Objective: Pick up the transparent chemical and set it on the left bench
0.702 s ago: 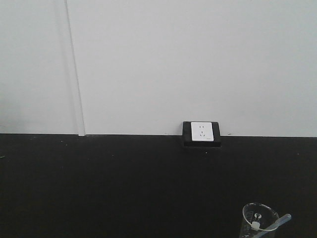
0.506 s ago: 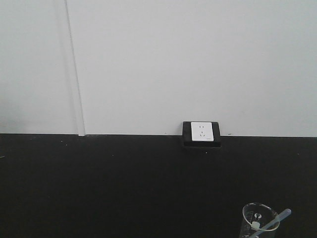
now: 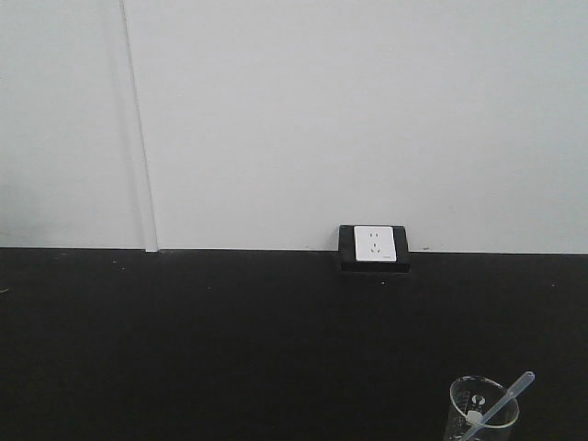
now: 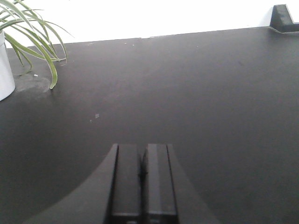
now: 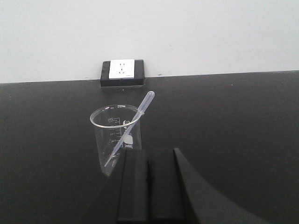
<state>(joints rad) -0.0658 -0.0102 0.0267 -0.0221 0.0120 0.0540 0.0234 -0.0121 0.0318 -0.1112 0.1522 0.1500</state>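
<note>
The transparent chemical pipette (image 5: 133,126) leans inside a clear glass beaker (image 5: 105,135), bulb end up and to the right over the rim. In the front view the pipette (image 3: 503,401) and the beaker (image 3: 462,397) sit at the bottom right edge. My right gripper (image 5: 148,156) is shut and empty, low over the black worktop, just in front and to the right of the beaker. My left gripper (image 4: 142,148) is shut and empty over bare black worktop. The left bench with white bins is out of view.
The black worktop (image 3: 230,340) runs along a white wall with a wall socket (image 3: 375,244), also in the right wrist view (image 5: 121,69). A green plant (image 4: 32,37) in a white pot (image 4: 3,70) stands at the far left of the left wrist view.
In the front view the pipette's bulb end has swung upward and slightly left, so it leans more steeply in the beaker. The beaker has stayed put.
</note>
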